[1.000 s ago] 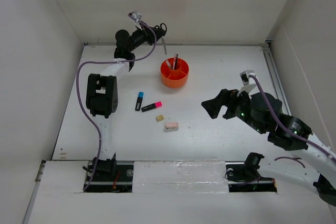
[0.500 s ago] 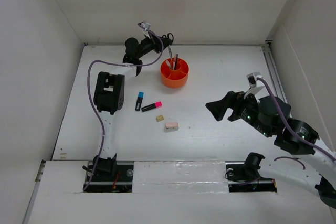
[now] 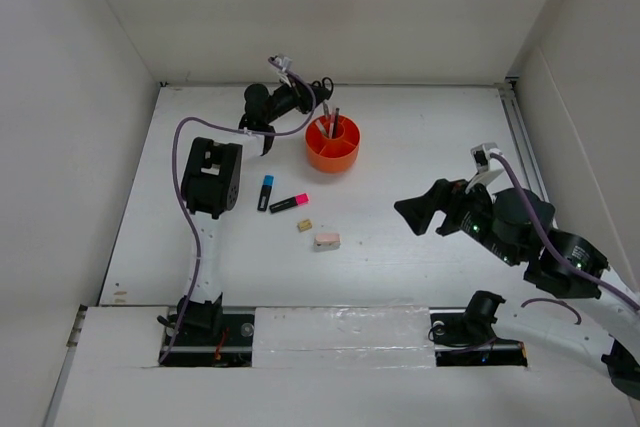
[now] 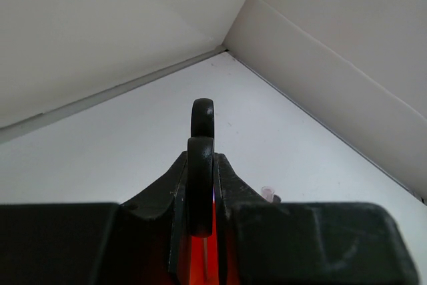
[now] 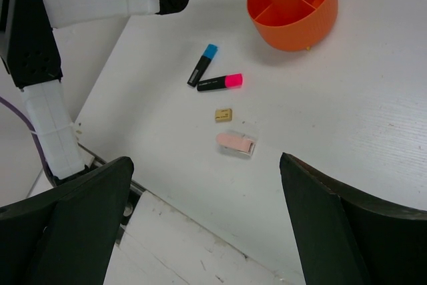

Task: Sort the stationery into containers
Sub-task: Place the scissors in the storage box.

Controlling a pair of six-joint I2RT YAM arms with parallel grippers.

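Moved item: left claw (image 3: 312, 92), which is now arriving at the far rim of the orange organiser (image 3: 345, 159) after swinging in from the far-left part of the bench (image 3: 430, 127). It is pinching the black-handled scissors (image 4: 202, 138): the left wrist view is showing one handle loop standing up between the pressed-together fingers, with orange directly beneath. Blades are hanging downward toward the organiser; whether the tips are already inside, and over which compartment, cannot be told. Second moved item: right claw (image 3: 412, 209), which is drifting slightly nearer and lower on the right side of the bench. It is standing spread wide, holding nothing, well apart from every loose item. Items already filed: a few slim pens or pencils are standing upright in the organiser's far compartments. Items outstanding, all lying on the bench near-left of the organiser: blue-capped highlighter (image 3: 265, 192), with the pink-capped highlighter (image 3: 289, 203) just beside it, then the small tan eraser (image 3: 304, 226) and the pinkish eraser (image 3: 326, 241) a little nearer. Assessment: the scissors delivery is probably nearing release, which would call for lowering them and opening the fingers; four pieces are then remaining, so sorting is looking roughly half done.
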